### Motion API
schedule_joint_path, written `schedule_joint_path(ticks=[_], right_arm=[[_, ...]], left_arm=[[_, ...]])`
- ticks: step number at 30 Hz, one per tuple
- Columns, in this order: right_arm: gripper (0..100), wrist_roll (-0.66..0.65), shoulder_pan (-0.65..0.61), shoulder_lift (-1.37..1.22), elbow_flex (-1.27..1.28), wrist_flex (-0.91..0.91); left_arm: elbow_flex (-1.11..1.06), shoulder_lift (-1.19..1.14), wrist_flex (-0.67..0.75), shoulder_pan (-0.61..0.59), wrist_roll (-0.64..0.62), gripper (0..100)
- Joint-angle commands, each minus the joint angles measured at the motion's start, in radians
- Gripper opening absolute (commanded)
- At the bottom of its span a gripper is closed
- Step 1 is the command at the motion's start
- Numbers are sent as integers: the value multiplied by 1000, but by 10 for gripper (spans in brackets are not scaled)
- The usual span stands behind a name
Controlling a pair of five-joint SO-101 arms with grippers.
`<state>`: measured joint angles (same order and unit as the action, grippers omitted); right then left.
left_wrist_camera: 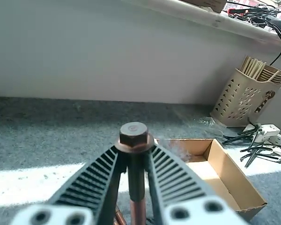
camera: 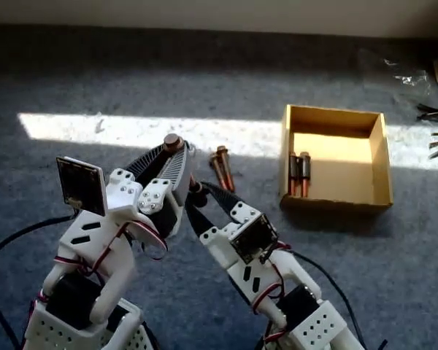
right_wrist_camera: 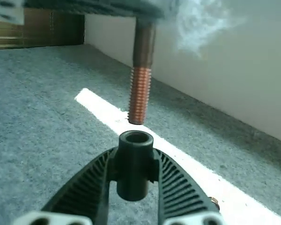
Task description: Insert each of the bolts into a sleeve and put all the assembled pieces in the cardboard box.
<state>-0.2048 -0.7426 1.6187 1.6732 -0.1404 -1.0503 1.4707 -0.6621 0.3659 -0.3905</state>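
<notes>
Copper bolt (left_wrist_camera: 136, 176) clamped in left gripper (left_wrist_camera: 136, 151), black sleeve (right_wrist_camera: 134, 171) (just beneath) — clamped in right gripper (right_wrist_camera: 134, 159)

Loose bolts (camera: 222, 169) block the carpet (camera: 336, 277) beside the cardboard box (camera: 334, 200).

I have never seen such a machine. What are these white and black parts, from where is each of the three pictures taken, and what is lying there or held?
These are two small robot arms, side by side on a grey carpet. One picture looks down from above; the other two come from a camera on each arm's wrist. The left gripper holds a copper-coloured bolt upright, thread downward. The right gripper holds a dark sleeve just below it, not yet joined. More bolts lie on the carpet; two assembled pieces lie in the cardboard box.
</notes>
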Motion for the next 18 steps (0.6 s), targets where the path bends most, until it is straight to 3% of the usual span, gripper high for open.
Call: schedule_joint_path(ticks=[1,18], right_arm=[[5,-26,-33,12,107,-1],[5,-21,33,12,99,1]], left_arm=[[-15,15,9,22,6,7],[-48,15,8,24,6,7]])
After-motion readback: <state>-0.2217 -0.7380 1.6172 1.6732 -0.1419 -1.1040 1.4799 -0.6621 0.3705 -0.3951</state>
